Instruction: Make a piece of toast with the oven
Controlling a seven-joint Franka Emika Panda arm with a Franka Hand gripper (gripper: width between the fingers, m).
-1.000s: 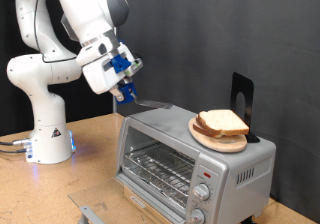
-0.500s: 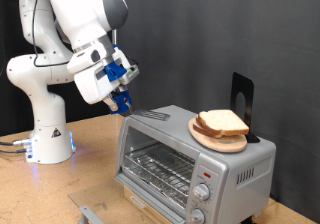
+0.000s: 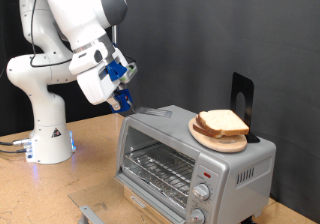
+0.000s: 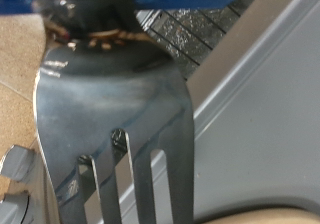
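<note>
Pincer [image 3: 125, 101] grips fork [image 4: 120, 134]; both cams show tines.

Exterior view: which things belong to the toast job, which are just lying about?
Job: two pale square bread slices; silver toaster oven; silver metal fork in the gripper jaws, above the oven.
Lying about: round wooden plate under the bread; black stand.

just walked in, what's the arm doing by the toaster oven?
The gripper hangs off the exterior view's left end of the oven, near its top corner, with a metal fork in its fingers; the wrist view shows the tines close up. Two slices of bread lie on a round wooden plate on top of the oven, apart from the gripper. The oven door is open, with the wire rack visible inside.
</note>
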